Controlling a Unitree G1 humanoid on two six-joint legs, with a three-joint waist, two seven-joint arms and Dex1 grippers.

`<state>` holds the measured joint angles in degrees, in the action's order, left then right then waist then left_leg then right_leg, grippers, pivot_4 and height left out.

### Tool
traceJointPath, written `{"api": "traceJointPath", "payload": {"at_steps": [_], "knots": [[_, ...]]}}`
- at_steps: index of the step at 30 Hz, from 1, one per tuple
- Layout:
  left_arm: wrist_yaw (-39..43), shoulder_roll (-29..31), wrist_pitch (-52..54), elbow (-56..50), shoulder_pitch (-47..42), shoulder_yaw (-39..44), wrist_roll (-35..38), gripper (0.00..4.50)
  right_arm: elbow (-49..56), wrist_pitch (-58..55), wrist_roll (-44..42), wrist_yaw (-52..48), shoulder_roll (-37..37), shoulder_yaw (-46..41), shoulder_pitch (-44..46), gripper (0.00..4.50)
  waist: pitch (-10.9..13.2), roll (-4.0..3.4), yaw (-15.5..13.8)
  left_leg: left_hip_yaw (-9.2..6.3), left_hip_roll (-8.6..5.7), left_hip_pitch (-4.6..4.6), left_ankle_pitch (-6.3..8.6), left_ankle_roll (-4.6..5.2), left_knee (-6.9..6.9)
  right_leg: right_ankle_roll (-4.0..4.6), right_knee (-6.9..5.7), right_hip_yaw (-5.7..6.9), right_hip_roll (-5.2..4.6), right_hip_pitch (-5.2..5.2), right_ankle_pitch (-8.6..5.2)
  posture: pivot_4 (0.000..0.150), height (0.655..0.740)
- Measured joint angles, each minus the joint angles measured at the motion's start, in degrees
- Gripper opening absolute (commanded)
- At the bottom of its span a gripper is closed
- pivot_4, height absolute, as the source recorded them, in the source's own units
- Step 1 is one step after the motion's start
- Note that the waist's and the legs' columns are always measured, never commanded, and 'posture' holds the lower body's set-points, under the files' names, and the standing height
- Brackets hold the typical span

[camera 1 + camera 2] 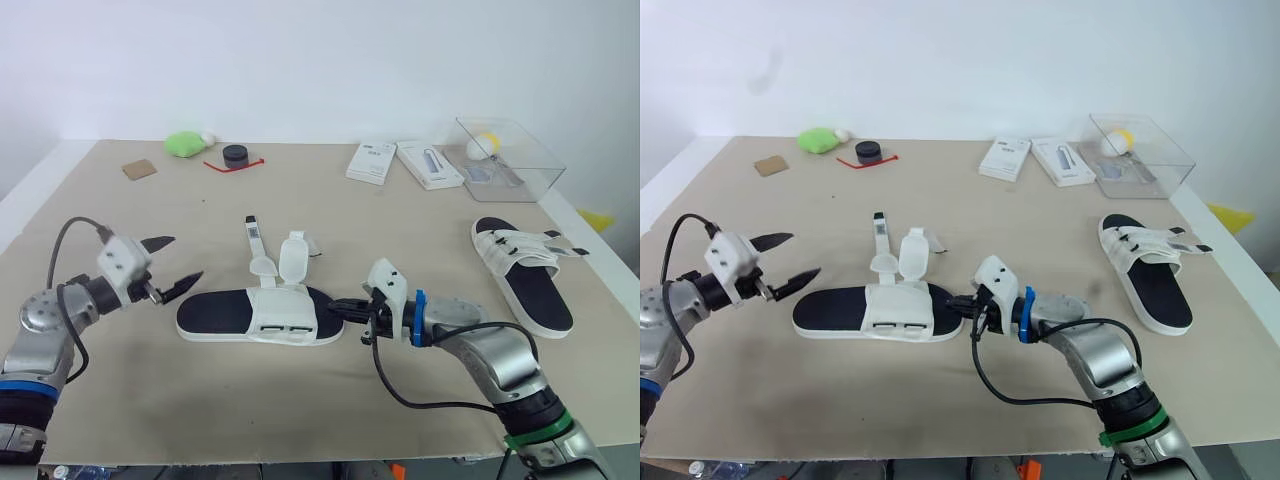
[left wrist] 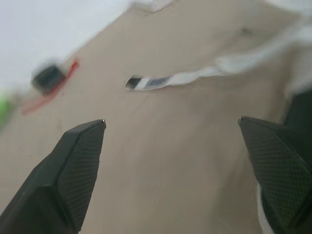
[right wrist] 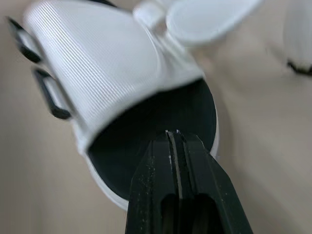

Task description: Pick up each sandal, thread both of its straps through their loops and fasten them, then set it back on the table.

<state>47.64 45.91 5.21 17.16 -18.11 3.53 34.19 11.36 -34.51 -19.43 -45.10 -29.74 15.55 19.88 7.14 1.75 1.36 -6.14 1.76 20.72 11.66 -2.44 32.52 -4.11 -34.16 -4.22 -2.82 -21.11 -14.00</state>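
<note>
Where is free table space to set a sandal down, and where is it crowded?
Free: the middle, between the unfastened sandal and the white boxes; also the front strip before it. Crowded: back right, around the boxes and clear container.

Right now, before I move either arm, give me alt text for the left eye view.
A white sandal lies on the beige table, its two straps undone and flipped back. The right gripper, shut, has its tips at one end; the left gripper hangs open beside the other end, not touching. A second sandal lies farther right.
</note>
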Motion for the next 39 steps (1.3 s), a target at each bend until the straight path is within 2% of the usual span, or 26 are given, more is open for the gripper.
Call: {"api": "traceJointPath", "payload": {"at_steps": [5,10,14,19,29,30,32,38,39], "knots": [[-4.1,-3.0,31.2,-2.5,-7.7,1.2,11.6,4.50,-2.6,1.0,1.8,-0.1,2.7,0.8,1.4,0.06,0.0,0.08,0.4,-0.05,-0.03,-0.03,0.00,0.00,0.01,-0.07,0.00,-0.01,0.06,0.11,0.02,0.150,0.7400],[-12.0,-10.5,50.3,3.6,-16.7,5.5,18.4,4.50,-3.6,2.3,4.3,0.3,4.3,2.5,2.2,0.06,-0.1,0.16,0.5,-0.29,-0.04,-0.04,0.00,0.00,-0.03,-0.27,-0.02,0.01,0.23,0.16,0.04,0.150,0.7400],[-17.4,-14.2,56.7,9.7,-20.9,9.2,18.8,4.50,-3.6,2.6,5.2,0.4,5.1,2.6,2.2,0.06,-0.1,0.20,0.9,-0.31,-0.04,-0.07,-0.01,-0.02,-0.04,-0.25,-0.02,0.01,0.24,0.17,0.05,0.150,0.7400],[-23.8,-18.8,59.7,18.0,-25.9,14.0,18.5,4.50,-3.6,2.5,6.0,0.7,5.7,2.6,2.2,0.06,-0.2,0.34,1.2,-0.34,-0.05,-0.09,-0.08,-0.15,-0.04,-0.26,-0.01,0.01,0.23,0.21,0.07,0.150,0.7400],[-26.3,-22.7,59.1,27.4,-30.9,18.0,15.2,4.50,-3.5,2.2,6.5,1.6,6.3,2.6,2.2,0.06,-0.3,0.47,1.3,-0.34,-0.07,-0.10,-0.20,-0.42,-0.12,-0.29,0.00,0.01,0.20,0.21,0.11,0.150,0.7400],[-26.3,-22.8,58.8,27.6,-31.1,18.0,14.7,3.98,-3.5,2.2,6.6,1.6,6.3,2.6,2.2,0.00,-0.3,0.47,1.3,-0.34,-0.07,-0.11,-0.21,-0.43,-0.12,-0.29,0.00,0.01,0.20,0.21,0.11,0.150,0.7400],[-26.3,-22.9,58.6,29.0,-31.5,18.7,14.0,3.29,-3.5,2.2,6.7,1.6,6.5,2.6,2.2,0.00,-0.3,0.46,1.3,-0.34,-0.07,-0.11,-0.21,-0.43,-0.12,-0.29,0.00,0.01,0.20,0.20,0.12,0.150,0.7400],[-27.3,-23.4,57.8,33.9,-32.6,21.6,13.0,0.18,-3.5,2.1,6.8,1.7,6.9,2.6,2.2,0.00,-0.3,0.48,1.3,-0.34,-0.07,-0.10,-0.20,-0.45,-0.13,-0.30,0.00,0.01,0.20,0.19,0.12,0.150,0.7400],[-27.4,-23.4,57.4,34.2,-32.9,22.0,12.8,0.05,-3.5,2.1,6.9,1.8,7.0,2.6,2.2,0.00,-0.3,0.47,1.3,-0.34,-0.07,-0.10,-0.19,-0.45,-0.13,-0.30,0.00,0.01,0.20,0.19,0.12,0.150,0.7400]]}}
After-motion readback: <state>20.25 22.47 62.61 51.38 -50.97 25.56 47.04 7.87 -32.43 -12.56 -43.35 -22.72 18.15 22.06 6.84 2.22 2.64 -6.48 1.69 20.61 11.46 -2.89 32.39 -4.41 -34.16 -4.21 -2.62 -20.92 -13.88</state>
